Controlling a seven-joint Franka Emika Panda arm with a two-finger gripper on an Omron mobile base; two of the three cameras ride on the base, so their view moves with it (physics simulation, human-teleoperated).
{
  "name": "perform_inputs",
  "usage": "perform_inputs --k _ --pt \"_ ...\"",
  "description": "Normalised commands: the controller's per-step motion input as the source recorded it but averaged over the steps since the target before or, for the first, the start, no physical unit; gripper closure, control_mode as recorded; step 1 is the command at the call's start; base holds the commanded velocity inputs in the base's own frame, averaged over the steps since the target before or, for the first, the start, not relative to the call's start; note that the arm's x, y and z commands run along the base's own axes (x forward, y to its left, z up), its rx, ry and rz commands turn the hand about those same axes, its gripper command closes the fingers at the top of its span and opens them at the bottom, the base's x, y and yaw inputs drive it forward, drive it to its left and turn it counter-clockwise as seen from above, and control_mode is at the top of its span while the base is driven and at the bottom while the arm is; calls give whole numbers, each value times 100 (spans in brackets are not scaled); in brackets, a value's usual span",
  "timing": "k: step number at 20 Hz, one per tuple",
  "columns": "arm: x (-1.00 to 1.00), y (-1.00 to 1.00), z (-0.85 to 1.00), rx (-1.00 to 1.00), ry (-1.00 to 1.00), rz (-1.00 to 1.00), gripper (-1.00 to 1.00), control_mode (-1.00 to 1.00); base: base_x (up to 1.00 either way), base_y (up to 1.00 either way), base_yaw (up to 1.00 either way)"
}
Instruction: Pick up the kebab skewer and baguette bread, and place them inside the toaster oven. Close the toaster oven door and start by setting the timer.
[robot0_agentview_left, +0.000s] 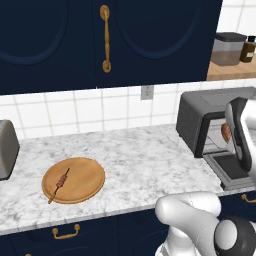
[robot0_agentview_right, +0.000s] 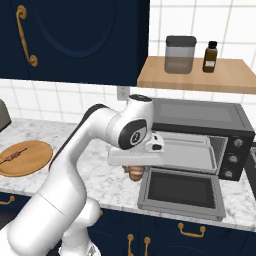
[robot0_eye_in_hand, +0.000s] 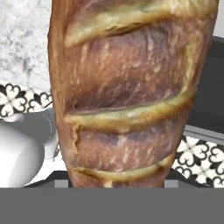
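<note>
The gripper (robot0_agentview_right: 136, 169) is clamped on the baguette bread (robot0_eye_in_hand: 127, 87), held in the air just in front of the toaster oven (robot0_agentview_right: 200, 137), whose toaster oven door (robot0_agentview_right: 182, 192) lies dropped open. The kebab skewer (robot0_agentview_left: 60, 184) lies untouched on the round wooden board (robot0_agentview_left: 85, 185), well apart on the counter (robot0_agentview_left: 135, 155). Judged outstanding: both items loaded, door shut, timer set.

No readable text, labels, brand names, numbers or signs appear anywhere. The toaster oven (robot0_agentview_right: 200, 131), its knobs, the shelf canister (robot0_agentview_right: 180, 54) and the brown bottle (robot0_agentview_right: 211, 56) carry no legible markings.
</note>
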Motion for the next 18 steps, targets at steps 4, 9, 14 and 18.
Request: perform_inputs --k 4,9,14,18 --pt "0 -57 0 -11 4 0 100 -100 0 0 0" --pt "6 -25 -3 -3 7 0 100 -100 0 0 0" --pt "13 -30 0 0 4 2 100 -100 0 0 0" --pt "34 -4 -14 0 0 7 100 -100 0 0 0"
